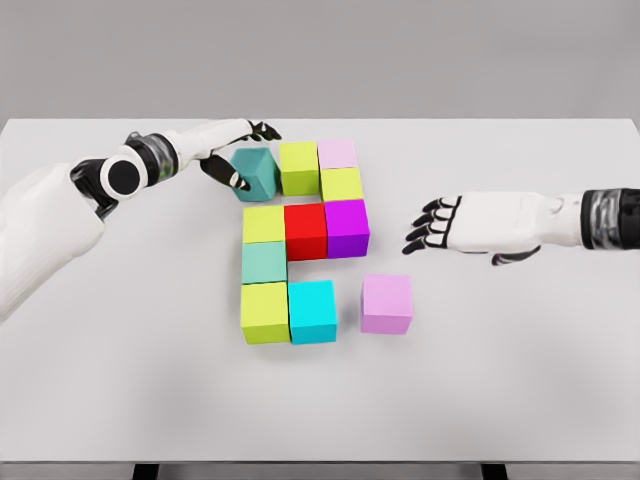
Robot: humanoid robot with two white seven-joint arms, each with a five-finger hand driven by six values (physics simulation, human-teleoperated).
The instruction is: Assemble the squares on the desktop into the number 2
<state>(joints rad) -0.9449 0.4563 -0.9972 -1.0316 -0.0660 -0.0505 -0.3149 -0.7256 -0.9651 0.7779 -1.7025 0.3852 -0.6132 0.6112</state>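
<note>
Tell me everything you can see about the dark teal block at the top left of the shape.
The dark teal block is a plain matte cube, darker than the pale teal one lower down. It sits turned out of line with the neat grid, at the top left end of the figure, close beside the lime block. The left hand is curled around it, fingers over its far side and thumb at its near left. It appears to rest on the white table.
</note>
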